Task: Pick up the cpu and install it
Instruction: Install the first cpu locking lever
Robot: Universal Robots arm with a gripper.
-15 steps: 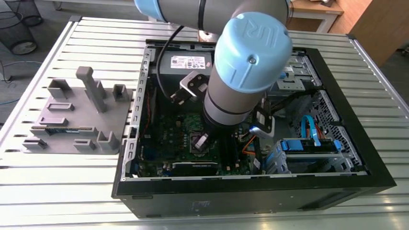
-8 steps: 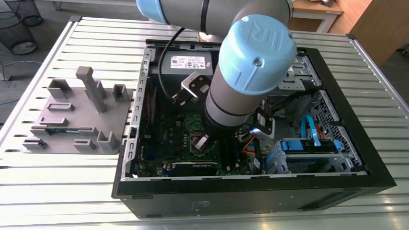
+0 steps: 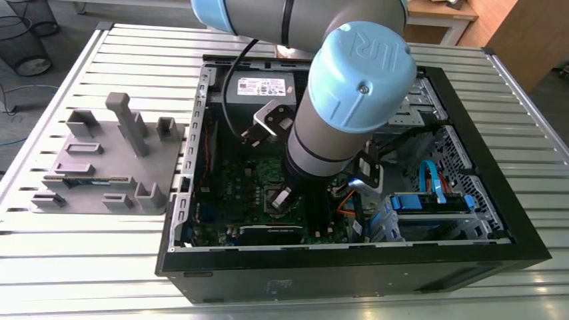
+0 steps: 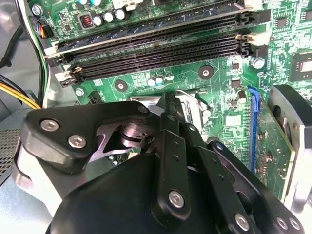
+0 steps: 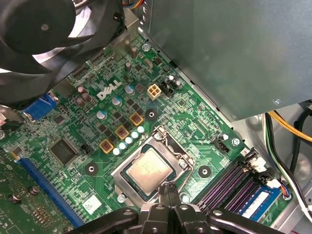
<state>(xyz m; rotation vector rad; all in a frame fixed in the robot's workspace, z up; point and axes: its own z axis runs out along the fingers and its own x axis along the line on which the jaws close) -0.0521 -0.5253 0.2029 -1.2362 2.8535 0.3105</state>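
Note:
The cpu point(image 5: 148, 169), a small square chip with a silver top, lies flat inside the silver-framed socket point(image 5: 171, 146) on the green motherboard point(image 5: 97, 126). In the first wrist view my gripper point(image 5: 168, 190) hangs just over the socket's edge beside the chip, its black fingers pressed together with nothing between them. The second wrist view has the same closed fingertips point(image 4: 166, 105) over the socket frame. In the exterior view the arm point(image 3: 342, 120) reaches down into the open computer case point(image 3: 524, 233), with the gripper point(image 3: 281, 198) low over the board.
A grey tray point(image 3: 102, 160) with upright posts holds a green memory stick point(image 3: 84, 180) at the exterior view's left. Inside the case are a black fan point(image 5: 44, 29), the grey power supply point(image 5: 234, 48), memory slots point(image 4: 156, 44) and cables point(image 3: 427, 180).

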